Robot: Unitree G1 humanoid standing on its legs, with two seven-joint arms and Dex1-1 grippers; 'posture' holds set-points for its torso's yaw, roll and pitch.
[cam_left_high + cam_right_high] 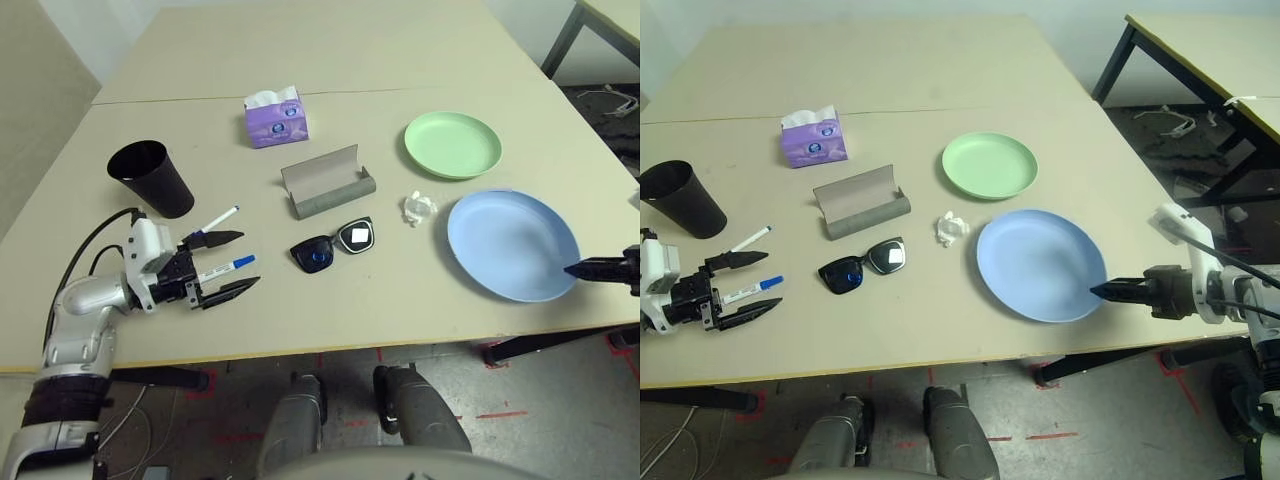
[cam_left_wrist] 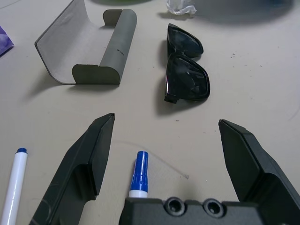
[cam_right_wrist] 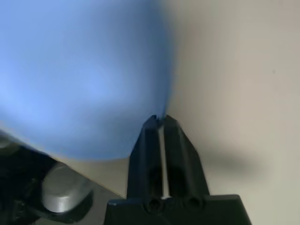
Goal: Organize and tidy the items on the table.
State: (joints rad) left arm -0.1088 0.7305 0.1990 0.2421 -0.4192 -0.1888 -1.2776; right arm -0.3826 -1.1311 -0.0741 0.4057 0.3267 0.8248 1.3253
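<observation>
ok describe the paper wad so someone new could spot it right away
On the table, find the light-blue plate near the front right edge and the light-green plate behind it. The paper wad lies just left of the gap between them: a small crumpled white lump, the smallest thing there.

Left arm (image 1: pixel 85 310): silver rounded forearm casing, white block at wrist, black cable looping from forearm to wrist. Left gripper (image 1: pixel 230 265): two black tapered fingers with stepped inner faces on a black base; two round screw sockets in base, seen at 6 o'clock in the left wrist view. Right gripper (image 1: pixel 1102 291): black, pointed. Right arm (image 1: pixel 1205 285): white housing, dark wrist collar, black cables.
</observation>
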